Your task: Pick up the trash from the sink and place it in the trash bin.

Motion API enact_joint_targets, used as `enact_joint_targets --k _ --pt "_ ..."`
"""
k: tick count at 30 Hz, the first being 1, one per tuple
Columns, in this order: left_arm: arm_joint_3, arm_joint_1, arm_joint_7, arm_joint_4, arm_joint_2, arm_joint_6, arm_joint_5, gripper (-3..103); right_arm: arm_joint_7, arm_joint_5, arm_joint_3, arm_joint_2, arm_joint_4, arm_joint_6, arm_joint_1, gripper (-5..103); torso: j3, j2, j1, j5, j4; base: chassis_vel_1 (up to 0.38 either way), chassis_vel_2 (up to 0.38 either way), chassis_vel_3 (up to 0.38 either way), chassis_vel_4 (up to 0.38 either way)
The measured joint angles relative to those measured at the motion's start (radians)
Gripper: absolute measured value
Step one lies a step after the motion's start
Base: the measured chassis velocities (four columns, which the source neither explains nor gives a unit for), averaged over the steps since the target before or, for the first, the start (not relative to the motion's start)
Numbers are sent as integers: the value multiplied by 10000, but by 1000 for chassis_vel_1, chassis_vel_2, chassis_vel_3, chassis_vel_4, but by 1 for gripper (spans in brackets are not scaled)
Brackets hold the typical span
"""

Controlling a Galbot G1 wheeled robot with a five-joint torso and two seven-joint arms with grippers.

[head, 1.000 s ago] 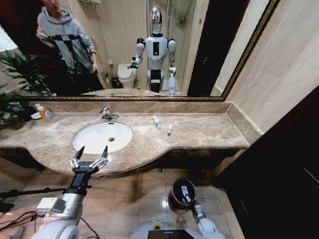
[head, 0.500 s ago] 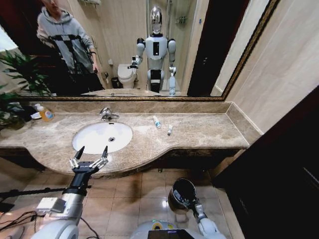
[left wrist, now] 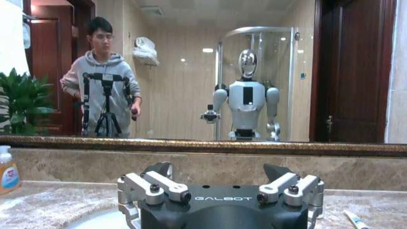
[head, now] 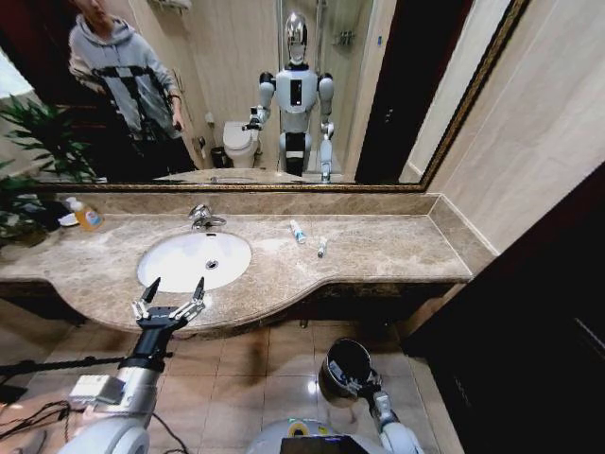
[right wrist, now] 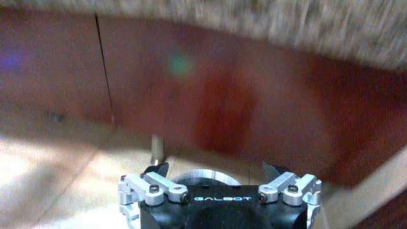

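A white oval sink point(head: 194, 260) sits in a beige-brown marbled surface point(head: 378, 251), where small white tubes point(head: 298, 232) carry blue marks. A clear bottle point(head: 87, 217) holds orange liquid. Below, over tan floor tiles point(head: 255, 369), a dark trash bin point(head: 342, 364) shows a shiny metallic rim. The left hand point(head: 170, 295) is black with silver fingers.

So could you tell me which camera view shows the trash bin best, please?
The head view: the trash bin stands whole on the floor, beside the right gripper. The right wrist view catches just its shiny rim; the left wrist view faces the mirror.
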Motion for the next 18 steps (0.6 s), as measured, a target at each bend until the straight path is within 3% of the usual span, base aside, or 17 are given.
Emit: enact_joint_targets --k 2,9,18 --pt "1 0 0 0 0 0 0 100 9 -20 3 -8 337 4 -166 96 0 0 0 -1 -1 0 0 0 0" --pt "1 0 1 0 0 0 0 100 -38 -175 -23 -138 4283 -64 -2362 100 0 1 -1 -3 -3 0 0 0 0" --pt "0 0 0 0 0 0 0 100 536 -20 -24 -102 5951 -299 -2548 100 0 0 -1 -1 -1 0 0 0 0"
